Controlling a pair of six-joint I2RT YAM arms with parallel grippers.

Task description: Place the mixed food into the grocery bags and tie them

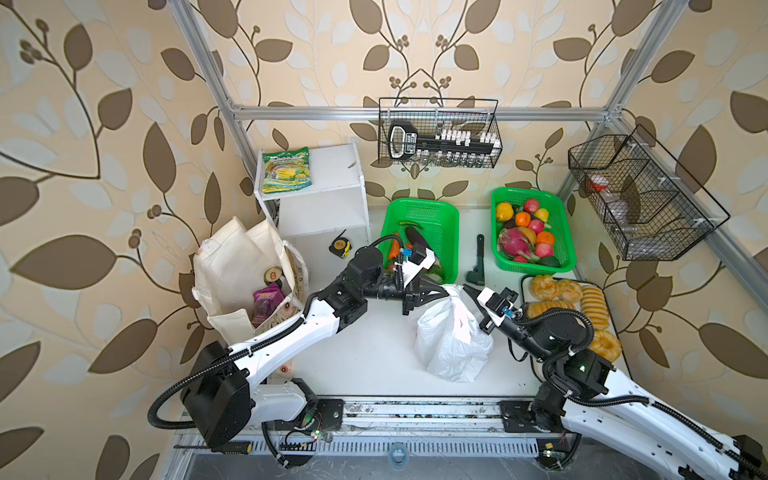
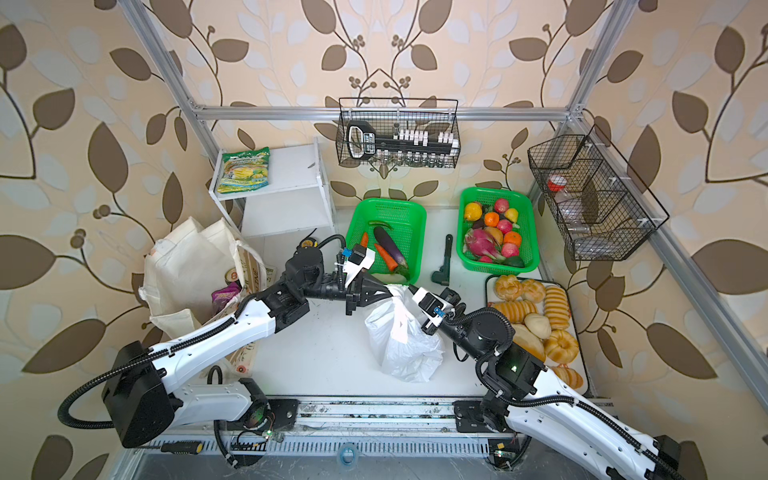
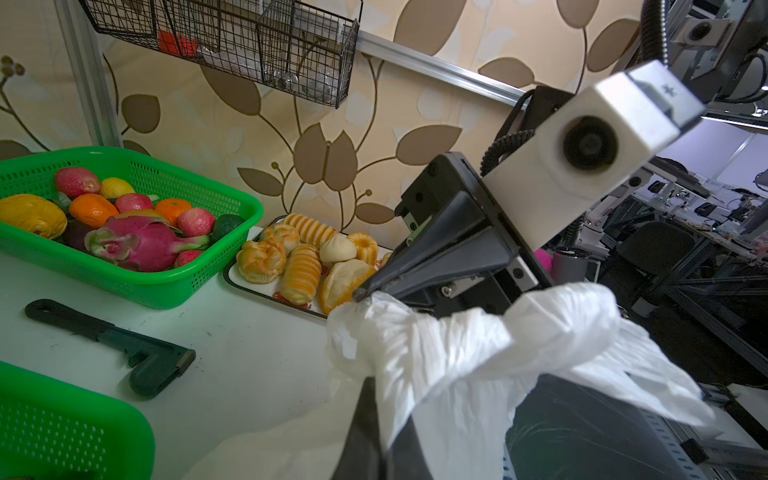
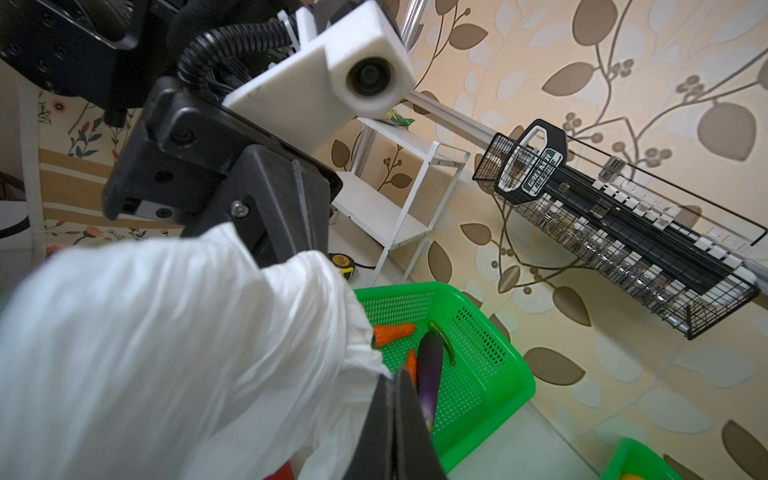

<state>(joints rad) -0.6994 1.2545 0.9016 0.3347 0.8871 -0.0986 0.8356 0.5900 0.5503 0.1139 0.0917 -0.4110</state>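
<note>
Plastic bag (image 1: 451, 340): looks filled, knot unfinished.
L gripper (image 1: 447, 292), R gripper (image 1: 466, 288): both clamped on it.
Tote (image 1: 224, 266): loaded, untied.

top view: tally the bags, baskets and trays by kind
bags, tote and plastic bag: 2
green baskets: 2
wire baskets: 2
tray: 1
total: 7

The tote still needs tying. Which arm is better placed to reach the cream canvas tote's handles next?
Left, likely. The cream canvas tote stands beside the left arm; the right gripper is farther off, beyond the thin white plastic bag.
</note>
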